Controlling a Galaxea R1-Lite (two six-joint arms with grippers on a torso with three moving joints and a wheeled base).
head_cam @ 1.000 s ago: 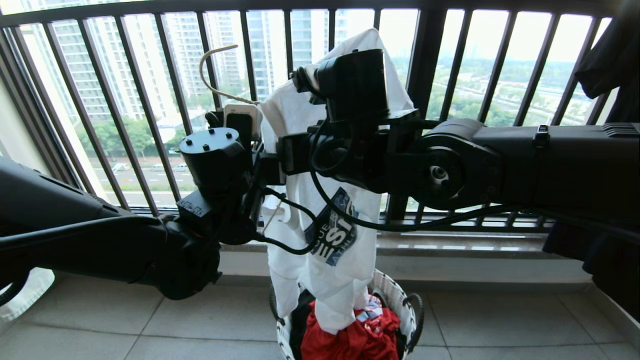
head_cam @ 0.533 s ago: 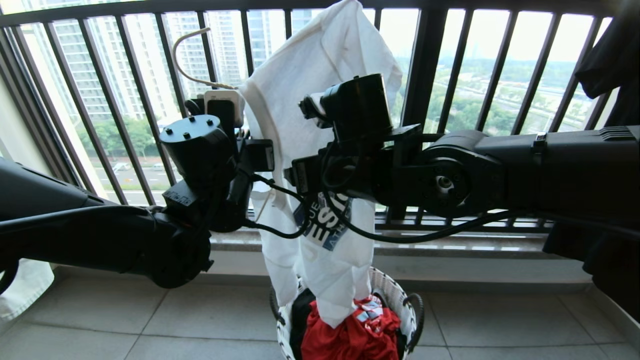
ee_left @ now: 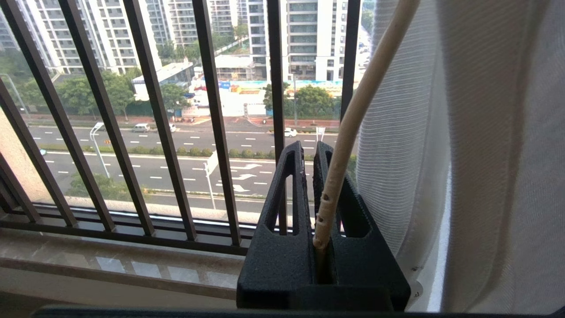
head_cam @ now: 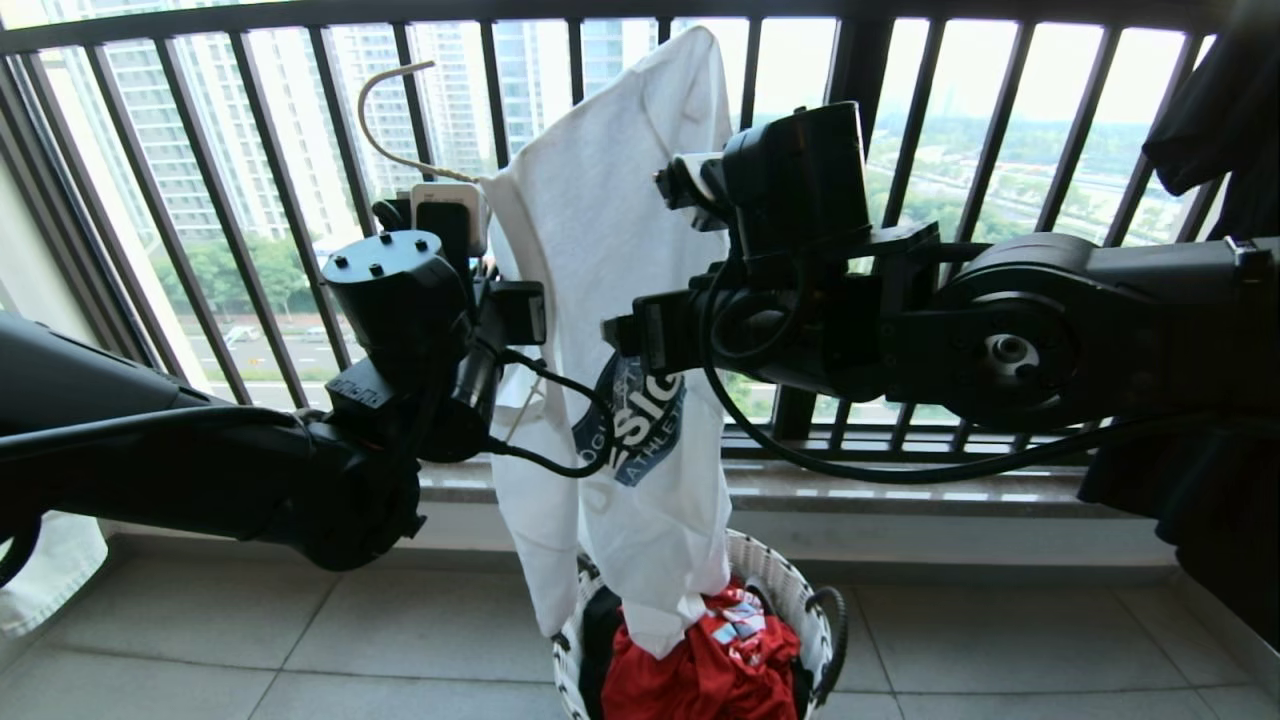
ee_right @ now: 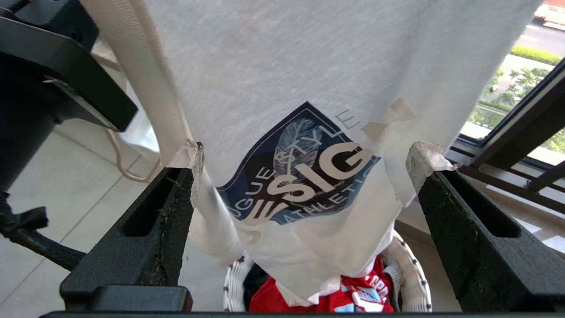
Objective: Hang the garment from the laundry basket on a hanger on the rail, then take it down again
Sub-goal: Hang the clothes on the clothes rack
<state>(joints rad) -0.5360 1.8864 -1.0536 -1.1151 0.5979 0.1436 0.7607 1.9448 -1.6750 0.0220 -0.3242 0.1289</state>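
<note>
the white short-sleeved t-shirt with a dark blue chest print (head_cam: 620,300) is draped over the thin cream-coloured wire hanger (head_cam: 395,120) at the centre of the head view, its hem reaching down into the small round woven white-and-black laundry basket (head_cam: 790,585) at the bottom centre, above a red cloth (head_cam: 700,680). the left end effector (ee_left: 309,190) is clamped shut on the hanger's wire, just beside the shirt's ribbed edge. the right end effector (ee_right: 304,176) is spread wide, with nothing between its jaws, facing the chest print from close by.

the step in hand is judged to be the dressing of the hanger, with the shirt not yet squared on it. next, the hanger would need to be lifted to the rail, which is not seen in these views, and its hook set over it.

the shirt's long axis runs near vertical, shoulder peak at the upper centre, hem downward. the hanger's hook curls toward the upper left.
</note>
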